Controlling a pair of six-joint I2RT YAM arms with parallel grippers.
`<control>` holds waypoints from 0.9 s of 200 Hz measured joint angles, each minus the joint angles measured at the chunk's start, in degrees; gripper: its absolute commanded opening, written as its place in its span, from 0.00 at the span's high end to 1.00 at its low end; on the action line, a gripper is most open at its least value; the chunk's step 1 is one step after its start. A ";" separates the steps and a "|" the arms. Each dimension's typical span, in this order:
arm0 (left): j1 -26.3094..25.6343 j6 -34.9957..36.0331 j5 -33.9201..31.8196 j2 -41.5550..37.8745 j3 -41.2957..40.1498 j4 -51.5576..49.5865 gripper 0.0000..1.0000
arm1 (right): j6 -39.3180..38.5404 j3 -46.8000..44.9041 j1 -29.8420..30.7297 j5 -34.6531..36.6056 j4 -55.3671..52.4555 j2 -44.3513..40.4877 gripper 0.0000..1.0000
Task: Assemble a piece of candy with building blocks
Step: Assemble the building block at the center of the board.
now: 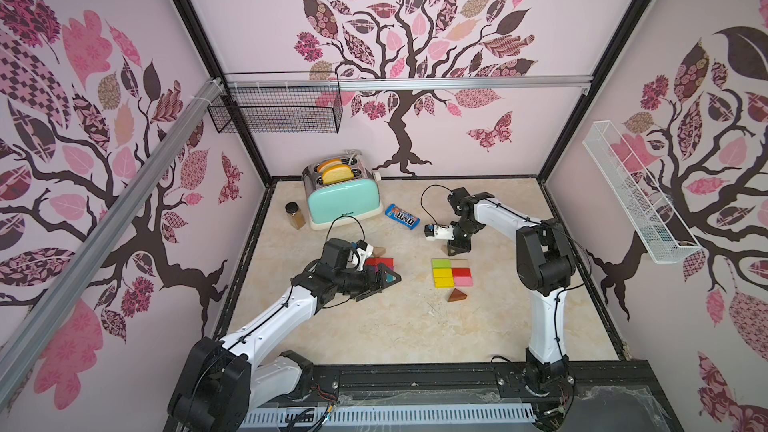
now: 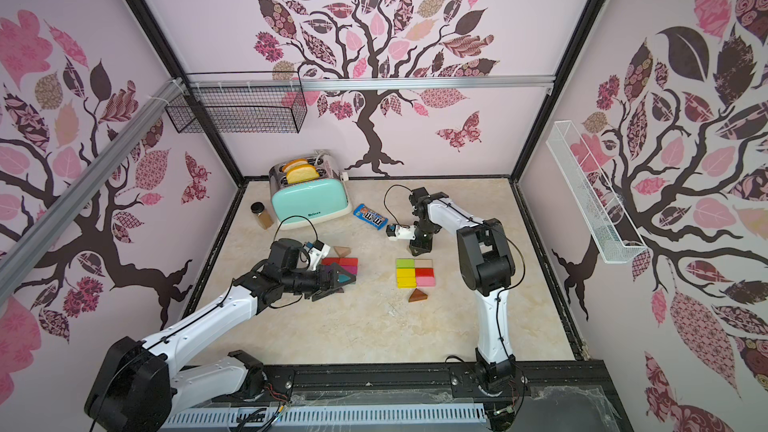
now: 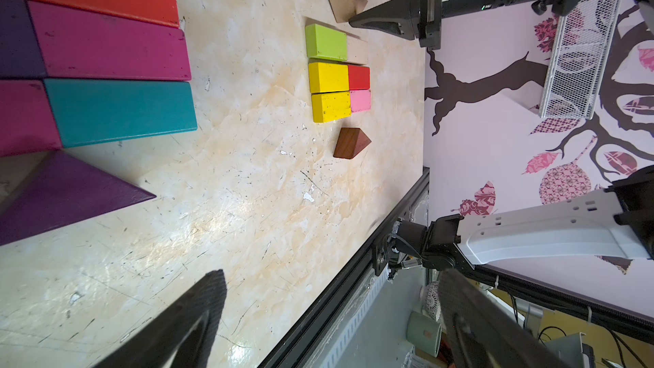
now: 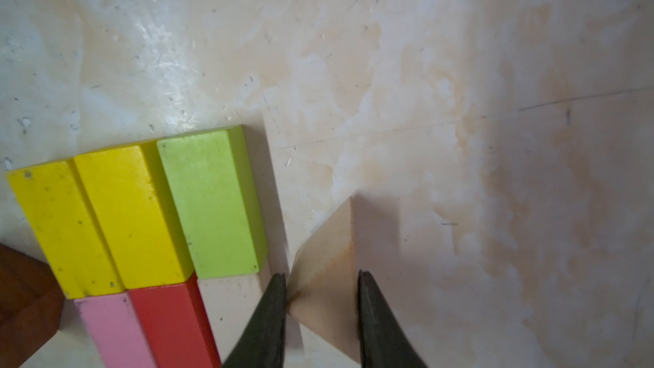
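The marbled counter [image 1: 332, 326] carries a mint toaster [image 1: 343, 205] at the back. In front of it lie two flat groups of building blocks, well apart: a red, magenta and teal patch [image 1: 384, 263] and a green, yellow, red and pink patch [image 1: 452, 273]. The left gripper [image 1: 384, 284] hangs at the first patch's near edge, jaws spread wide, holding nothing. The right gripper [image 4: 322, 274] is clamped on a tan triangle [image 4: 329, 249] just beside the green block [image 4: 212, 203]. A brown triangle [image 1: 457, 296] sits near the second patch.
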 measured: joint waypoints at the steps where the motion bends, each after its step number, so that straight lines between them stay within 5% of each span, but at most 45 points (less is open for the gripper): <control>1: 0.00 -0.02 0.00 0.00 0.00 -0.02 0.02 | 0.00 0.00 0.00 0.00 0.02 0.00 0.78; 35: 0.33 -0.02 0.24 0.00 -0.39 0.04 0.02 | 0.20 0.00 0.02 0.00 0.09 0.00 0.71; 63: 0.37 -0.09 0.42 0.00 -0.61 0.09 0.02 | 0.57 -0.04 0.04 -0.07 0.74 0.00 0.57; 143: 0.63 -0.09 0.61 -0.61 -0.83 0.83 0.02 | 3.54 -1.16 0.09 -0.48 6.29 -0.79 0.49; 180: 1.25 2.36 -0.94 -2.36 -0.04 -3.10 0.02 | 7.02 -8.79 0.09 -2.38 13.16 -9.53 0.44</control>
